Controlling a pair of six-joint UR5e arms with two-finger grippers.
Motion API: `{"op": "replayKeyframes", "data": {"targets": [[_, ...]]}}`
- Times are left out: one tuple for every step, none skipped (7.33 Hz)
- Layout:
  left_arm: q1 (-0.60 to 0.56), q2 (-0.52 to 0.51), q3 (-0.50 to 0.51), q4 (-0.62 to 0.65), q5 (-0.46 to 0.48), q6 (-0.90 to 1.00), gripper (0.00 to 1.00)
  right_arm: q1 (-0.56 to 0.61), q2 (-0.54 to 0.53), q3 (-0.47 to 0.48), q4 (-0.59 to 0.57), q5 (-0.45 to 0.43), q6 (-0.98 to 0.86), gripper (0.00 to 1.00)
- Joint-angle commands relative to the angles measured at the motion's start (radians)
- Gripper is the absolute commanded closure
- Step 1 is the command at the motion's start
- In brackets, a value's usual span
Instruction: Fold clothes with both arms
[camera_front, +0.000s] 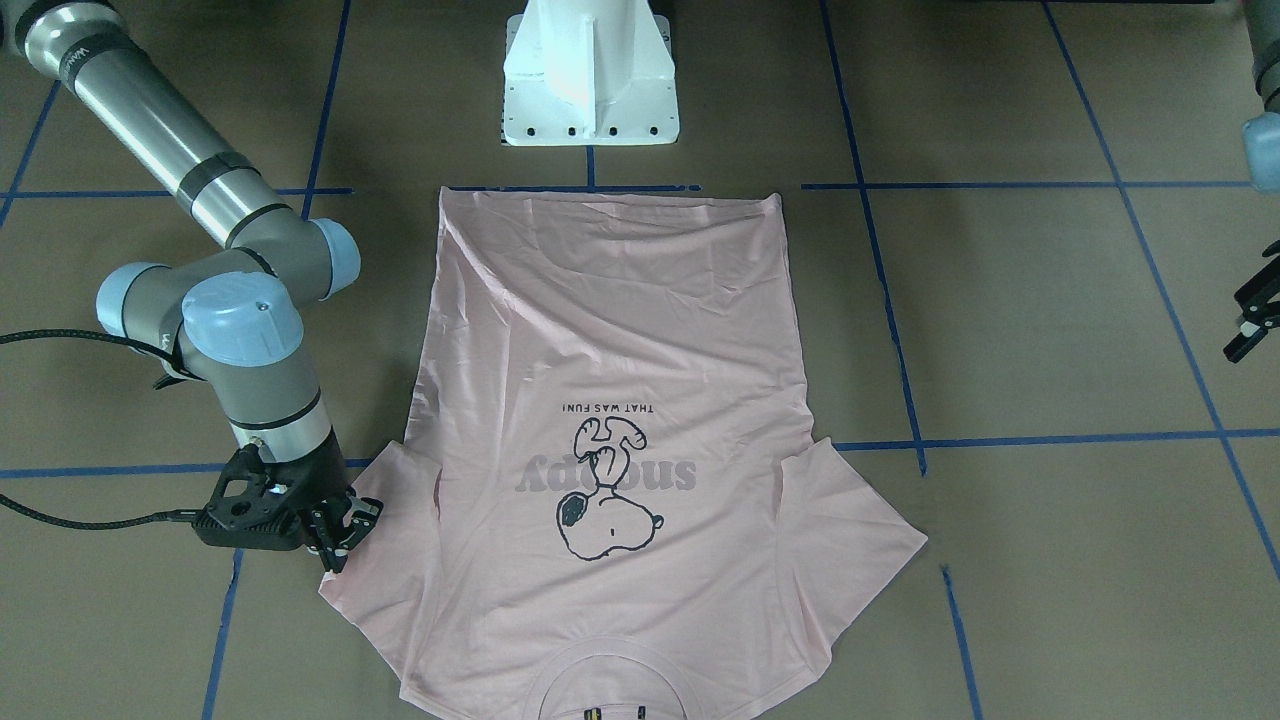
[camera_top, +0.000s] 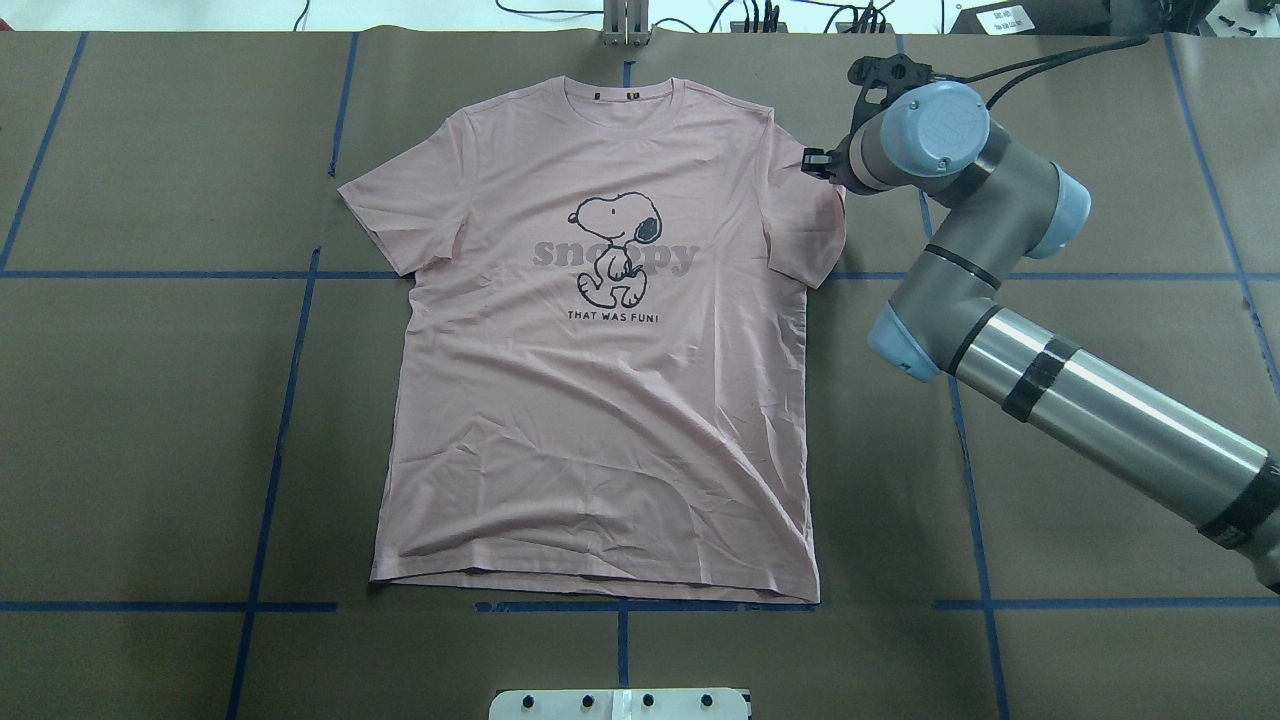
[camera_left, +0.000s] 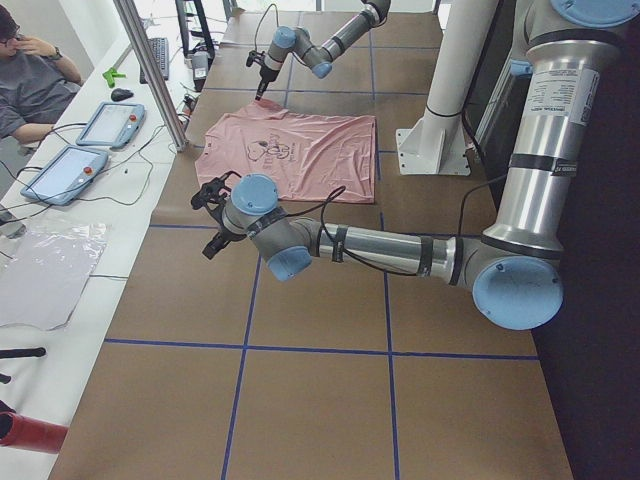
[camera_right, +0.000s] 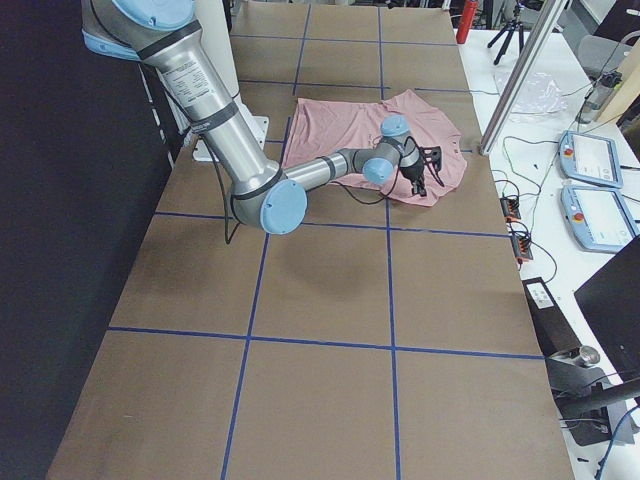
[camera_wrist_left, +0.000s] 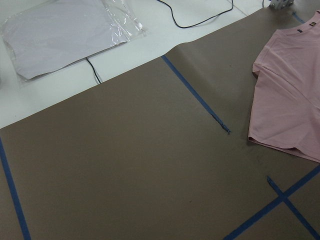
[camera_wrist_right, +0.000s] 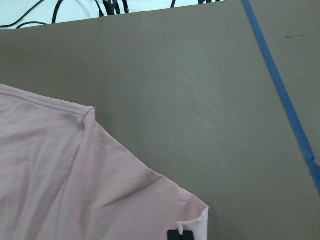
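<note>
Where blue tape (camera_top: 150, 273) grids brown tabletop (camera_top: 130, 450), pink tee (camera_top: 600, 420) flat, tablets (camera_left: 108, 123) nearby.

One pink T-shirt (camera_top: 600, 420), two robot arms (left arm (camera_left: 400, 250), right arm (camera_top: 1100, 400)), one white pedestal (camera_front: 590, 80), two tablets (camera_left: 110, 122) (camera_left: 62, 172), one person (camera_left: 30, 85)

This is most likely a robotics lab. The desk (camera_top: 150, 450) is papered brown and ruled into a grid with blue tape (camera_top: 283, 400). A white pedestal (camera_front: 590, 75) stands at its edge. The left arm (camera_left: 400, 248) and right arm (camera_top: 1120, 420), silver tubes with light blue joint caps, reach over it. Alongside, a white side desk (camera_left: 100, 205) carries two touchscreen pendants (camera_left: 110, 123), loose cables (camera_top: 765, 15) and what may be a keyboard (camera_left: 158, 58). A person (camera_left: 35, 85) sits there, near an aluminium post (camera_left: 150, 70).
</note>
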Motion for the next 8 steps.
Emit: {"op": "replayKeyframes", "data": {"targets": [[0.0,0.0,0.002,0.0,0.0,0.0,0.0,-0.066,0.134,0.001,-0.168,-0.093,0.119,1.0],[0.0,0.0,0.002,0.002,0.0,0.0,0.0,-0.098,0.157,-0.004,-0.175,-0.146,0.141,1.0],[0.0,-0.002,0.004,0.002,0.0,0.0,0.0,-0.118,0.17,-0.007,-0.175,-0.172,0.14,1.0],[0.0,-0.002,0.004,0.002,0.0,0.0,0.0,-0.132,0.168,-0.007,-0.174,-0.189,0.136,1.0],[0.0,0.0,0.004,0.002,0.0,0.0,0.0,-0.14,0.168,-0.016,-0.174,-0.204,0.129,1.0],[0.0,-0.002,0.004,0.002,0.0,0.0,0.0,-0.14,0.17,-0.018,-0.174,-0.204,0.127,0.57],[0.0,0.0,0.004,0.0,0.0,0.0,0.0,-0.143,0.176,-0.028,-0.174,-0.209,0.123,0.01],[0.002,-0.002,0.002,0.002,0.0,-0.002,0.0,-0.139,0.185,-0.028,-0.177,-0.2,0.114,0.0]]}}
